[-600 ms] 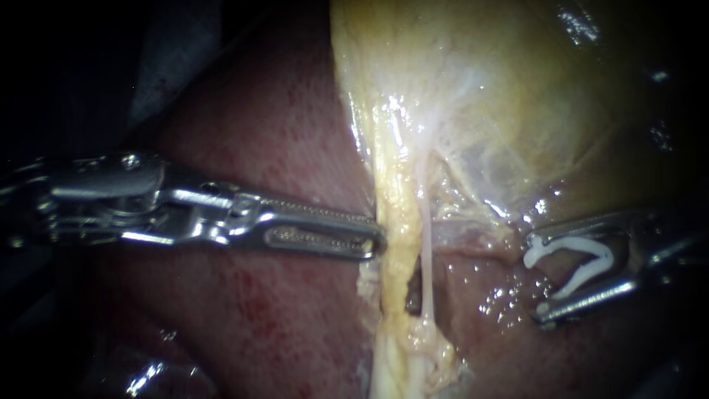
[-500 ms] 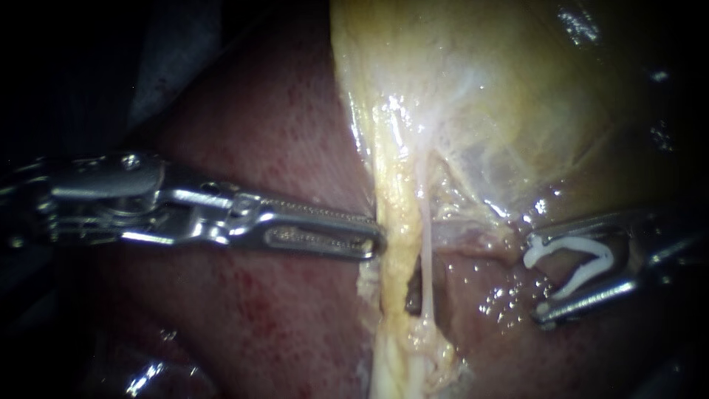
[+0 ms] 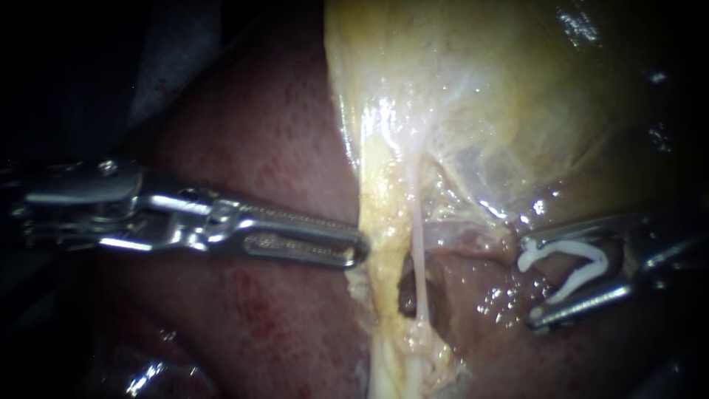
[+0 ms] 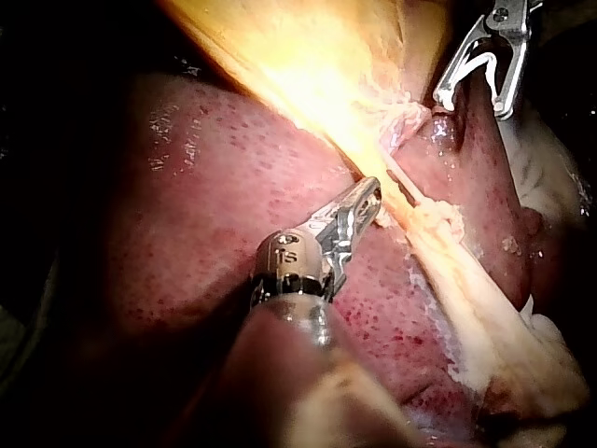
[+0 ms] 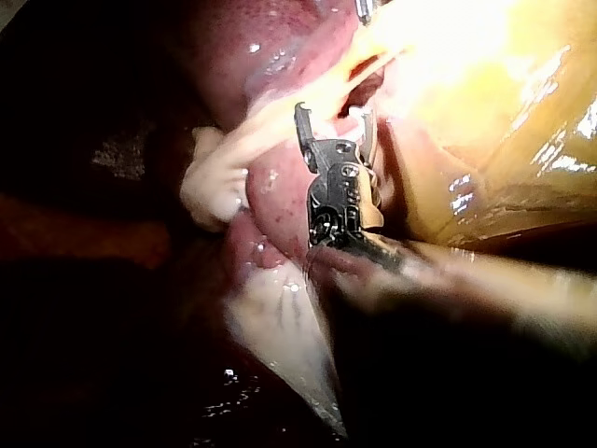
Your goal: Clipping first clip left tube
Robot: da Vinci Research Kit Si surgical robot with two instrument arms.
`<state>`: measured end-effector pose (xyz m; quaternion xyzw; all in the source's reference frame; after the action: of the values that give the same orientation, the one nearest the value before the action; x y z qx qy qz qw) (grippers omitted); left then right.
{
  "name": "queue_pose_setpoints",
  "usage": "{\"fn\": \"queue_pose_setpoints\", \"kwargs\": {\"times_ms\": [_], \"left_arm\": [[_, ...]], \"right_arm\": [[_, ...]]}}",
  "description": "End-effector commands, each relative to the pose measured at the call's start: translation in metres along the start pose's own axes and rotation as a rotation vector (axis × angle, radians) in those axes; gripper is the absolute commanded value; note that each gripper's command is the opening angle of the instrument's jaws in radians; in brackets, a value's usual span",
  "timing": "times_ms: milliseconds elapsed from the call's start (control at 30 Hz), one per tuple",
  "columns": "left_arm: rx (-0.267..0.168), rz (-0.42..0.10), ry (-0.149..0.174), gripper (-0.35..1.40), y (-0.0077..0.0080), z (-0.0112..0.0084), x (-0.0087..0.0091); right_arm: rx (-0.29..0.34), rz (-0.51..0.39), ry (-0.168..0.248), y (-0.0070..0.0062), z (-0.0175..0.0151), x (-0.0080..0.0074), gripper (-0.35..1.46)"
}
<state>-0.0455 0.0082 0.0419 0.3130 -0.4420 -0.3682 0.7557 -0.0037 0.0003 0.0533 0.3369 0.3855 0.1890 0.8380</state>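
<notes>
**Left instrument.** Your left instrument (image 3: pixel 354 250) enters from 9 o'clock. Its serrated steel jaws lie together, pinched on the 9 o'clock edge of the thick yellow fatty strand, the left tube (image 3: pixel 380 258), close to the centre of the endoscope view. In the left wrist view the same instrument (image 4: pixel 371 194) meets the left tube (image 4: pixel 466 289) side-on, with its tip touching the strand.

**Right instrument.** Your right instrument (image 3: pixel 530 282) sits between 3 and 4 o'clock, with its shaft coming in from the right edge. Its jaws stand wide apart and cradle an open white V-shaped plastic clip (image 3: pixel 591 251), one leg along each jaw. The clip's mouth faces 9 o'clock, toward the tubes. It touches no tube and is near them but apart. In the left wrist view the right instrument (image 4: pixel 471 98) lies beyond the left tube, and the clip (image 4: pixel 462 73) shows white in its spread jaws. In the right wrist view its jaws (image 5: pixel 334 117) are parted, with pale strands just ahead of them.

**Tubes.**
- The left tube runs from 12 o'clock down to 6 o'clock.
- A thin pale strand, the right tube (image 3: pixel 417 244), runs beside it on the 3 o'clock side, between it and the clip.
- A dark window (image 3: pixel 406 299) opens between the two tubes just below centre.

**Surroundings.** The glistening yellow-olive sac of the gallbladder (image 3: pixel 517 89) fills 12 to 2 o'clock. The mottled dark red liver (image 3: pixel 273 148) lies beneath, broadest from 8 to 11 o'clock.
</notes>
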Motion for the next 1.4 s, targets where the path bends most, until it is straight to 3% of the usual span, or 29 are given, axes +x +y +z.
{"fn": "queue_pose_setpoints", "kwargs": {"times_ms": [33, 300, 800, 1067, 1400], "left_arm": [[0.000, -0.005, -0.003, -0.35, -0.0002, -0.0003, 0.0000], [-0.002, -0.008, -0.017, -0.35, -0.0012, -0.0026, -0.0004], [-0.002, -0.010, -0.021, -0.35, -0.0022, -0.0026, -0.0005], [-0.001, -0.010, -0.024, -0.35, -0.0028, -0.0026, -0.0005], [0.001, -0.010, -0.026, -0.35, -0.0033, -0.0026, -0.0005]], "right_arm": [[0.002, 0.001, -0.002, -0.0001, 0.0002, 0.0000, 0.60], [0.008, 0.002, -0.009, -0.0012, 0.0023, 0.0007, 0.60], [0.051, -0.007, -0.041, -0.0027, 0.0087, 0.0018, 0.60], [0.062, -0.023, -0.055, -0.0022, 0.0120, 0.0007, 0.60], [0.057, -0.029, -0.056, 0.0002, 0.0129, -0.0003, 0.60]]}}
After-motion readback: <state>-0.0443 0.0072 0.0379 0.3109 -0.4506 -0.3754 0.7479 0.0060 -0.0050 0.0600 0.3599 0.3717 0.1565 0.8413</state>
